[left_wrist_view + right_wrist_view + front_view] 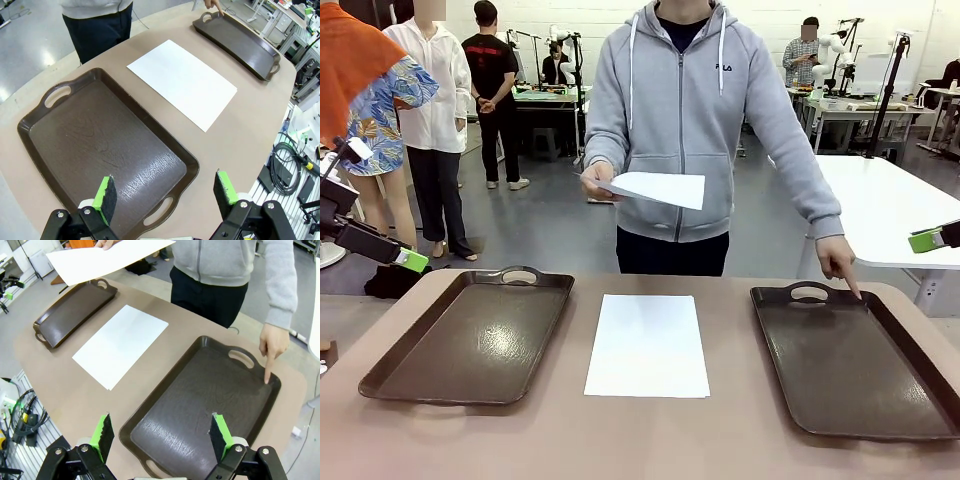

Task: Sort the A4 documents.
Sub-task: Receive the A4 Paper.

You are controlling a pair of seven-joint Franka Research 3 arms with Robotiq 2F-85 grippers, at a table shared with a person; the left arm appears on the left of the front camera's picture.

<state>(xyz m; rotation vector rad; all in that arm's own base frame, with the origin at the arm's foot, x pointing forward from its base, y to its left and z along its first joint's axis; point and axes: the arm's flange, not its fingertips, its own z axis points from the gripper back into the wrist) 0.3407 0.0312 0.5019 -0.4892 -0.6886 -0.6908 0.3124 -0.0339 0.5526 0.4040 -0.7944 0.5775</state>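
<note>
Front view, hoodie [700,130] print seemingly FILA, A4 documents [647,345] between trays [470,340], left end effector [164,177] and right end effector [161,417] open, empty

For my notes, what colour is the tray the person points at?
Dark brown; the tray shows best in the right wrist view.

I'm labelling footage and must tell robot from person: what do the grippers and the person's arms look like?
The left gripper and right gripper look alike: black jointed fingers with silver bolts, tipped by bright green pads. The person's arms are covered to the wrist by the long sleeves of a light grey zip hoodie with white drawstrings.
</note>
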